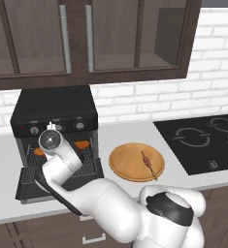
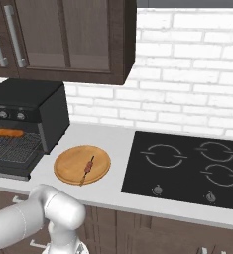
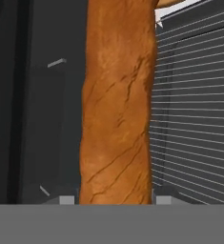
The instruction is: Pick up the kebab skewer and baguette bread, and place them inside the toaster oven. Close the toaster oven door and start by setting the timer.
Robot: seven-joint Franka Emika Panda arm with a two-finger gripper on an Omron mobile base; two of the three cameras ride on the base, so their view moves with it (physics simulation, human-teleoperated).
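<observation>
The baguette bread [image 3: 116, 109] fills the middle of the hand view, an orange-brown loaf running lengthwise between my fingertips. My gripper [image 3: 114, 200] is shut on it inside the toaster oven [image 1: 55, 104], just above the wire rack [image 3: 194, 109]. From the left base view the loaf's ends [image 1: 83, 144] stick out on either side of my hand [image 1: 52, 140]. The toaster oven door [image 1: 25, 186] lies dropped open, flat in front. The kebab skewer [image 1: 148, 163] [image 2: 87, 167] rests on the wooden plate [image 1: 127, 167], to the right of the oven.
Three knobs [image 1: 57, 127] run along the oven front above the opening. A black cooktop [image 2: 187, 166] is set into the counter at the right. Dark wall cabinets [image 1: 86, 34] hang above the oven. My arm crosses the open door.
</observation>
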